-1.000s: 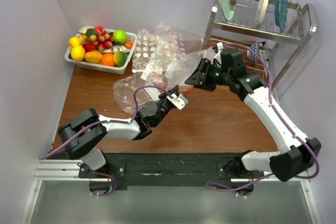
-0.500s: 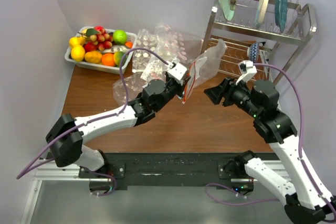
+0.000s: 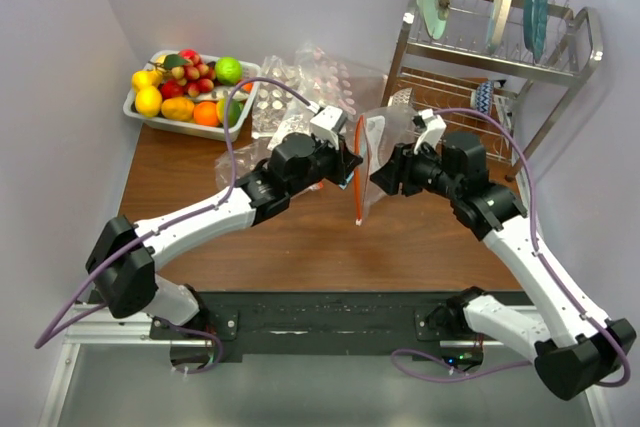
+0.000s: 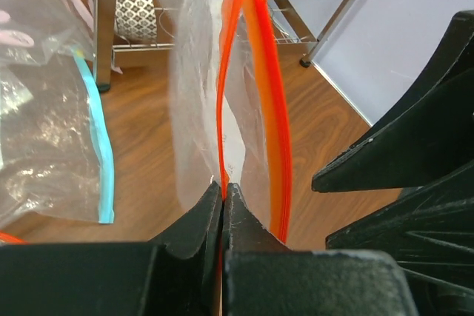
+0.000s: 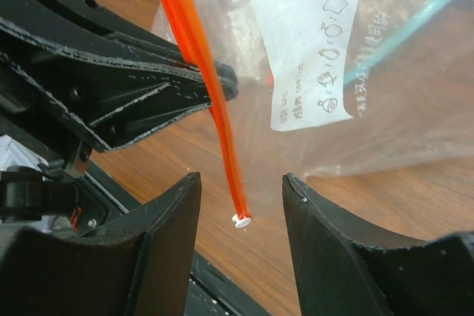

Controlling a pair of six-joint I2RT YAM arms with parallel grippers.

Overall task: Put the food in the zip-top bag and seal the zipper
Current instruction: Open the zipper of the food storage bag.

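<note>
— How is the left tool [image 4: 222,192] set?

— It is pressed shut, and one lip of the zipper [image 4: 235,72] is pinched between its fingertips. The zip-top bag [image 3: 385,137] is held up off the desk [image 3: 420,237] in this way. Its orange-red strip is bowed across the tool's fingertips, with its two lips parted.

— And the right tool [image 5: 241,194]?

— Its jaws are held apart at a middling width. The free end of the zipper, tipped with a small white tab, is seen between them, and neither finger is touched by it. Nothing is gripped there.

— How are the two tools placed against each other?

— They are faced toward one another, close together, with the bag's mouth between them. The clear body of the bag is spread just beyond the right tool.

— Where is the food [image 3: 190,87] found?

— It is heaped in a white bin [image 3: 133,107] at the far left corner of the desk. That is well apart from the left tool and farther still from the right one.

— What is seen beside the left tool?

— A second clear bag with a teal strip [image 4: 44,146] is seen on the desk, to that tool's left.
</note>
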